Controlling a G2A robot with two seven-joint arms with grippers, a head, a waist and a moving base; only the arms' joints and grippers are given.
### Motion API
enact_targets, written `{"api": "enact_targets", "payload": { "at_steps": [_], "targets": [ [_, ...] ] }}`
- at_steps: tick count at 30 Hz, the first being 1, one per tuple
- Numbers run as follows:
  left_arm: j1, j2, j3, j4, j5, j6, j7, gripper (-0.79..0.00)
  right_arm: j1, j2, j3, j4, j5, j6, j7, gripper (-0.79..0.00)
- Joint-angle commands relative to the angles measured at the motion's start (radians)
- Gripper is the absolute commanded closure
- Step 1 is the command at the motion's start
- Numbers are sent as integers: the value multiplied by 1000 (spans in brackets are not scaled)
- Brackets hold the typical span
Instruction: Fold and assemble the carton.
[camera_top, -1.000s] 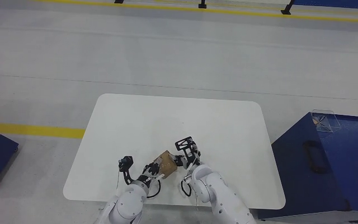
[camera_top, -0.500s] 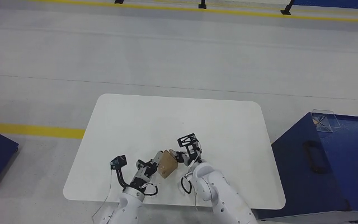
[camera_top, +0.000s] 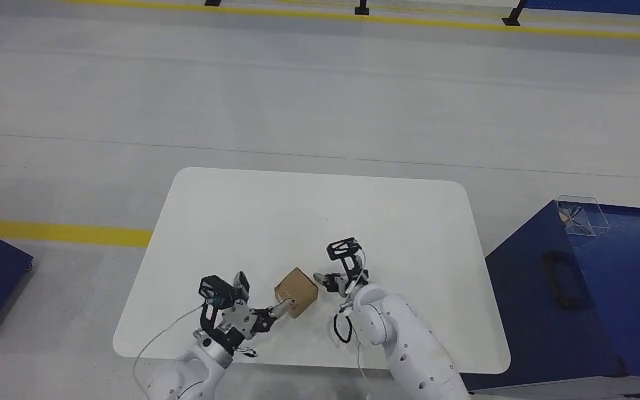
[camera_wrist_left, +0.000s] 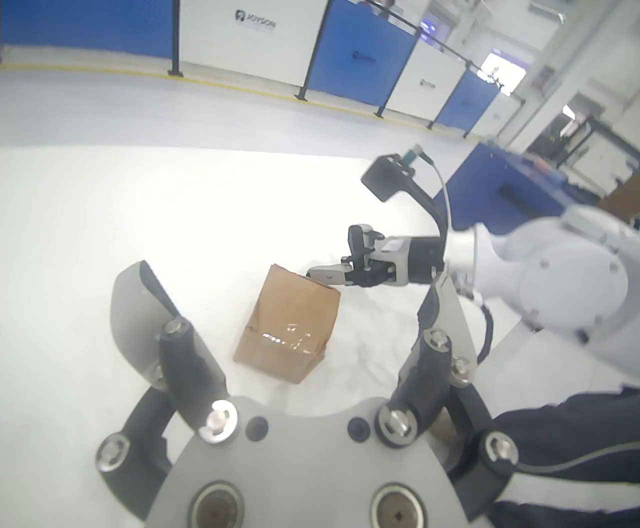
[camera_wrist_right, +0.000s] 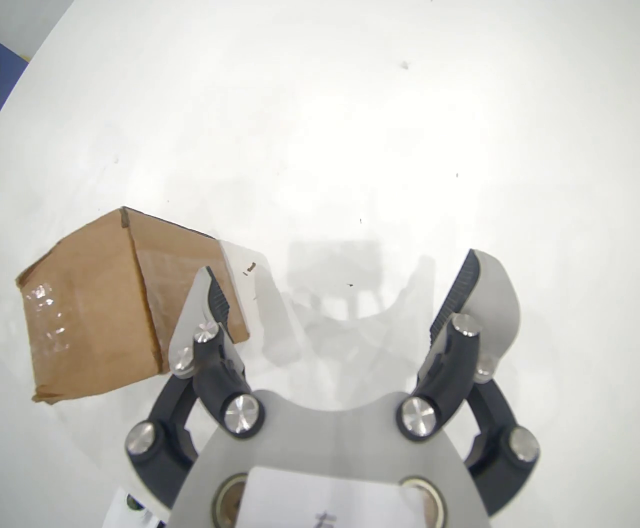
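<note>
Found carton (camera_top: 297, 291) standing on table (camera_top: 400, 215), lower middle of top view. Noted left jaws apart, just short of it; right jaws apart too, one tip at its upper corner.

Left hand (camera_wrist_left: 290, 295) and right hand (camera_wrist_right: 340, 267) both spread open — right low, left higher, facing each other.

White table (camera_top: 400, 210) bears one brown carton (camera_top: 297, 291), seemingly taped, near its front edge.
</note>
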Motion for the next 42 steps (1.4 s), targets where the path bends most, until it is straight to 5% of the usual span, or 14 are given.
{"api": "enact_targets", "payload": {
  "at_steps": [1, 7, 14, 23, 25, 28, 42],
  "targets": [
    [8, 9, -10, 25, 169, -14, 38, -785, 28, -5, -12, 34, 12, -18, -5, -785],
    [-19, 14, 58, 137, 392, 36, 49, -785, 98, -27, -104, 102, -32, -43, -40, -785],
    [-116, -4, 126, 286, 358, 129, 145, -785, 126, -46, -139, 134, -38, 8, -108, -785],
    [-220, -16, 190, 427, 358, 122, 176, -773, 103, -43, -110, 117, -36, 21, -126, -785],
    [-233, -17, 200, 442, 359, 120, 174, -332, 97, -42, -104, 117, -33, 25, -130, -785],
    [-246, -19, 210, 456, 350, 117, 166, 0, 91, -42, -95, 121, -26, 31, -136, -785],
    [-223, -14, 227, 384, 350, 111, 164, 0, 49, -18, 33, 87, 31, 33, -145, -785]
  ]
}}
